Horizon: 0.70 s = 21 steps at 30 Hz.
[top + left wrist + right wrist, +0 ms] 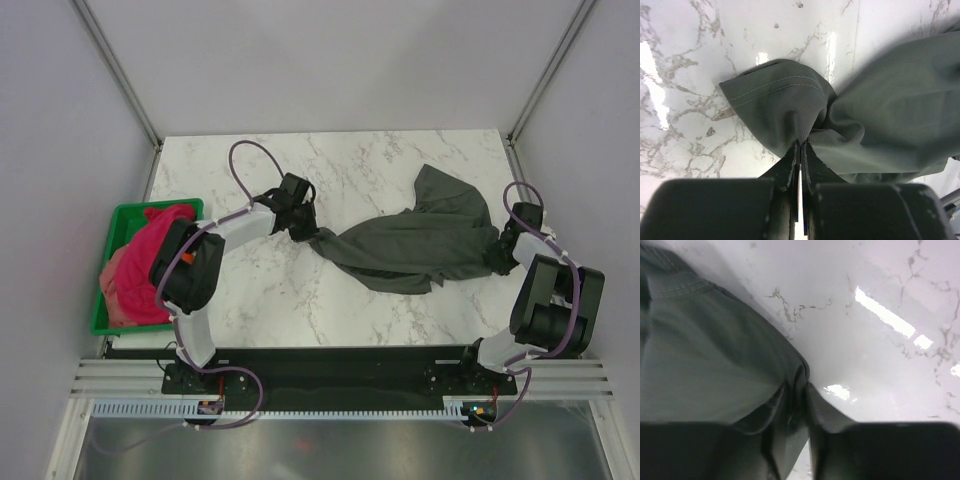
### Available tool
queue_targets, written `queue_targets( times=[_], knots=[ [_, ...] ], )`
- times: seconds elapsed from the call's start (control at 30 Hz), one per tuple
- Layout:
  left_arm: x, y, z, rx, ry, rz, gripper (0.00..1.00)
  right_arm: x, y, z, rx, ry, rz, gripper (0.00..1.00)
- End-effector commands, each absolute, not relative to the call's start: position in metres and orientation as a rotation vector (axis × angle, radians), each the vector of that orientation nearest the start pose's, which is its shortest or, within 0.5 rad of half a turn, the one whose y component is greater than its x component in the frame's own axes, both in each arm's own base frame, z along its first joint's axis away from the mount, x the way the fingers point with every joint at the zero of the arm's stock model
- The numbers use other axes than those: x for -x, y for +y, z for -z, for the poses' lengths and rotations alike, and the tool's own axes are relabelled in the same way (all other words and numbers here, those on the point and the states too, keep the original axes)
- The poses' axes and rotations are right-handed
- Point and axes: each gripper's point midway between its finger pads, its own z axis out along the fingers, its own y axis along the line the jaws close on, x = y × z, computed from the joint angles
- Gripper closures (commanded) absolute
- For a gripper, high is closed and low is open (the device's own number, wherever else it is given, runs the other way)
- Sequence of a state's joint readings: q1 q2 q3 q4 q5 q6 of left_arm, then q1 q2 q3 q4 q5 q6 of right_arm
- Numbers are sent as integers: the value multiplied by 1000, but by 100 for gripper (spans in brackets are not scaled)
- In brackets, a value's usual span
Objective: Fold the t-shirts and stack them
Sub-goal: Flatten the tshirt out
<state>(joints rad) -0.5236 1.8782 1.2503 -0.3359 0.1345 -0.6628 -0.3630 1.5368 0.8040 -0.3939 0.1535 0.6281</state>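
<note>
The dark charcoal grey t-shirt (415,245) lies crumpled and stretched across the middle and right of the marble table. My left gripper (305,232) is shut on its left end; in the left wrist view the cloth (880,115) bunches at the closed fingertips of the left gripper (803,144), with a stitched hem (775,90) folded over. My right gripper (500,255) is closing on the shirt's right edge; the right wrist view shows cloth (700,365) between the fingers of the right gripper (800,382). The magenta-pink t-shirt (160,240) and the salmon-pink t-shirt (125,290) lie bundled in the bin.
A green plastic bin (105,325) stands at the table's left edge beside the left arm. The marble table (330,165) is bordered by white walls and metal frame posts at the back corners.
</note>
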Motion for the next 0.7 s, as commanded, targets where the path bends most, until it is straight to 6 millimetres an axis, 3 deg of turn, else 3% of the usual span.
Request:
queue_targets(
  times=[0.0,0.03,0.07,0.13,0.17,0.2,0.3,0.4,0.47,0.53,0.67],
  knots=[
    [-377,-254,-79,91,2550,560,98,-293,-106,-7,-1322,2344,62,77],
    [-380,-252,-88,93,2534,554,98,-295,-104,-16,-1303,2339,44,100],
    [-382,-247,-94,94,2526,537,98,-297,-104,-27,-1292,2325,36,100],
    [-392,-231,-113,109,2491,492,98,-315,-110,-78,-1222,2222,20,100],
    [-399,-218,-133,134,2442,475,98,-313,-110,-97,-1207,2205,37,100],
    [-403,-211,-145,132,2418,464,98,-325,-115,-132,-1170,2130,36,100],
    [-412,-189,-190,143,2334,429,98,-325,-113,-211,-1108,1985,29,100],
    [-407,-182,-227,113,2283,428,98,-315,-98,-255,-1063,1920,-37,100],
    [-399,-179,-240,97,2272,435,98,-307,-78,-274,-1019,1893,-131,100],
    [-390,-178,-254,74,2251,453,98,-296,-62,-279,-983,1891,-190,100],
    [-379,-172,-261,34,2267,429,98,-282,-39,-275,-938,1919,-289,100]
  ],
)
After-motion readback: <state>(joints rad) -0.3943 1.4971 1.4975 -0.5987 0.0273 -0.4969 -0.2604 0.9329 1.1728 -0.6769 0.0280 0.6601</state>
